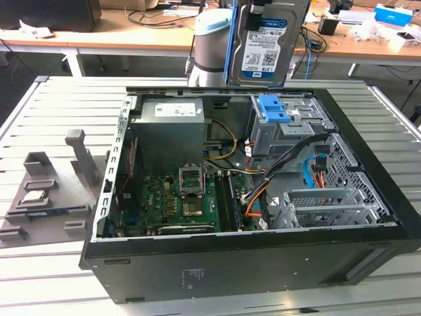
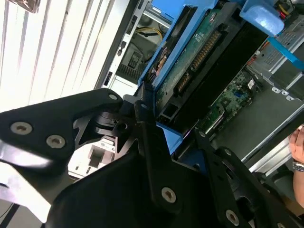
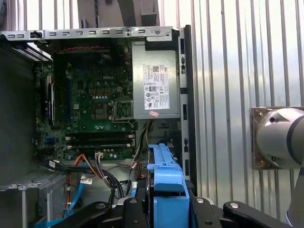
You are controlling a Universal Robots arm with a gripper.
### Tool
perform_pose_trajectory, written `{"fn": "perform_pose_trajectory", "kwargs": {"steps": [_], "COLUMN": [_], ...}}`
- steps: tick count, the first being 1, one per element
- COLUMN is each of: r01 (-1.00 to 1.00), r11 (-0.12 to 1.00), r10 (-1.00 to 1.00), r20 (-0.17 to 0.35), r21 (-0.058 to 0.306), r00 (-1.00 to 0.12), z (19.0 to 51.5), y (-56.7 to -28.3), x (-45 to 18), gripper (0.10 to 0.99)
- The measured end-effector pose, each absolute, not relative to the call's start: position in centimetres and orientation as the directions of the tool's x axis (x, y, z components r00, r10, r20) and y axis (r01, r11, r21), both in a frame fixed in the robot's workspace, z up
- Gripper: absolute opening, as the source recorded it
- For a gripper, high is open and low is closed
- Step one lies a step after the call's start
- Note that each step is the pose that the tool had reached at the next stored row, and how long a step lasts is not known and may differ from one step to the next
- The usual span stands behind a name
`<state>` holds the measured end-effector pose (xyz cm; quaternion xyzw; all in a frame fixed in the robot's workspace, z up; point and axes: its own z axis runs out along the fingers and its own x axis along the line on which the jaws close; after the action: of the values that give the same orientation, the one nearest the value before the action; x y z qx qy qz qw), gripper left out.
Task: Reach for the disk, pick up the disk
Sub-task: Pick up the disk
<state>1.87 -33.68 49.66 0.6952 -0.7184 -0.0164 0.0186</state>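
Disk: the disk [image 1: 266, 43] hangs in the air above the far edge of the open computer case [image 1: 217, 263], label facing the room, clear of the metal cage [image 1: 289, 128] with the blue latch [image 1: 274, 108].
End effector: the end effector [image 2: 164, 128] is closed on the disk, its black fingers [image 2: 142, 111] pressed against the flat faces; the drive's green circuit board [image 2: 199, 52] shows in the second wrist view.
Step in hand: I'd say the reach is done and the pick-up is all but complete, the disk lifted free.
Case: it sits on the slatted table [image 1: 59, 99], motherboard [image 3: 92, 111] and power supply [image 3: 156, 90] exposed.
What it calls for: by my guess, a firm grip and clearance from the orange and black cables [image 1: 263, 187].
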Motion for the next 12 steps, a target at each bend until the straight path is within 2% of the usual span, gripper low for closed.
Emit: {"fn": "perform_pose_trajectory", "kwargs": {"steps": [12], "r01": [-0.998], "r11": [0.033], "r10": [-0.999], "r20": [0.004], "r21": [0.05], "r00": [-0.033], "z": [49.6], "y": [-37.8], "x": [1.8], "gripper": [0.369]}}
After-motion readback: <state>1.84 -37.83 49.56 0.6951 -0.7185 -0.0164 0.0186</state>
